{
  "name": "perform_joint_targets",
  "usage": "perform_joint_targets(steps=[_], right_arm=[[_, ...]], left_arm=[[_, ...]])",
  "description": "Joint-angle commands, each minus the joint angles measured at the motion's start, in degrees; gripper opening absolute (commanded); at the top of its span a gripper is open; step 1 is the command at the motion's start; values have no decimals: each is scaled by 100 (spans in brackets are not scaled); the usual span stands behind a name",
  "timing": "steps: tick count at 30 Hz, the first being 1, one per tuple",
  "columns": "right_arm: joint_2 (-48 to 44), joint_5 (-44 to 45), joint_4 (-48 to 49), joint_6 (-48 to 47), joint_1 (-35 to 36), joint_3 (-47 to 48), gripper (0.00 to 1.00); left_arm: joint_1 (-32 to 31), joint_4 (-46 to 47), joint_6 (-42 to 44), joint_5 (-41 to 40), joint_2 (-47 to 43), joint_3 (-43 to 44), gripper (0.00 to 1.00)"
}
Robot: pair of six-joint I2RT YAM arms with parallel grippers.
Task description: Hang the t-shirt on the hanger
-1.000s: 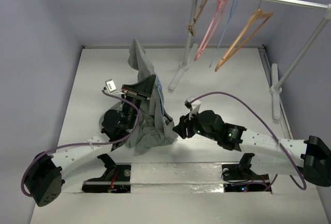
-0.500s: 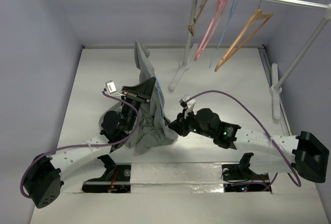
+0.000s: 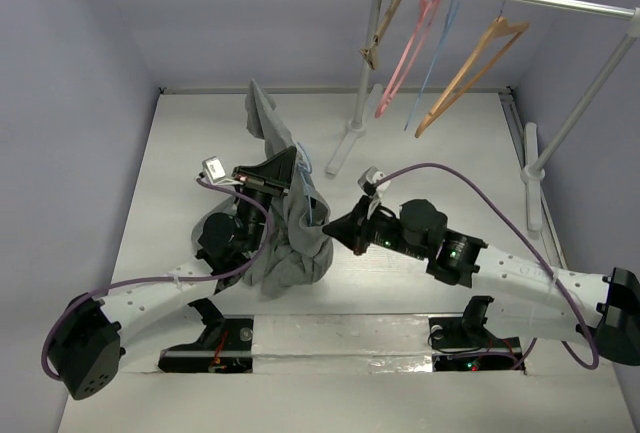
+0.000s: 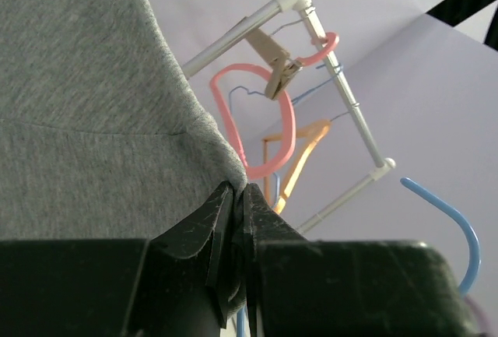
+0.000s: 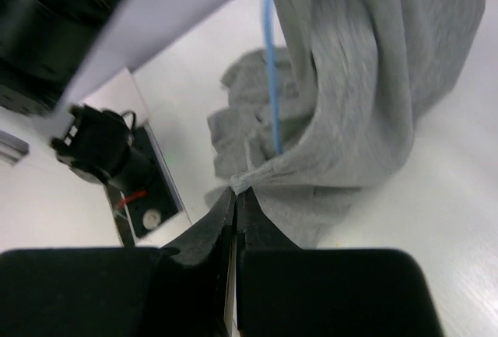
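Holding the t-shirt (image 3: 288, 248) bunched upright mid-table: left gripper (image 4: 237, 197) clamped on a grey fold up top, right gripper (image 5: 234, 195) pinched shut on the lower hem edge. I see the hanger (image 5: 271, 64) running down inside the cloth. Risk: the right pinch looks thin, so the hem could slip; a hard tug might twist the hanger askew or out.

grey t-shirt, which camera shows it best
Top external: the whole grey t-shirt shows, lifted in a tall bunch. Left wrist shows only an edge pinched in the left claw; right wrist, lower folds pinched in the right claw.
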Motion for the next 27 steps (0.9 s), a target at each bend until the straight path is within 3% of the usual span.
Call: perform_joint_targets(steps=[1,5,19,25,27], right_arm=[[11,74,82,-234,-20,559,0],[407,102,134,-235,-20,1043,0],[645,1578,21,-453,-20,1017,0],[864,1526,-574,-1060,-20,2386,0],[1066,1360,-822,-1236,-20,3348,0]], left_arm=[[-17,571,56,-24,206,-41,0],[-78,677,-59,-5,392,-67,0],[-78,141,-639,399,111,-50,0],[-78,-438,-254,645,-170,930,0],[-78,-816,-43,698,-302,1328,0]])
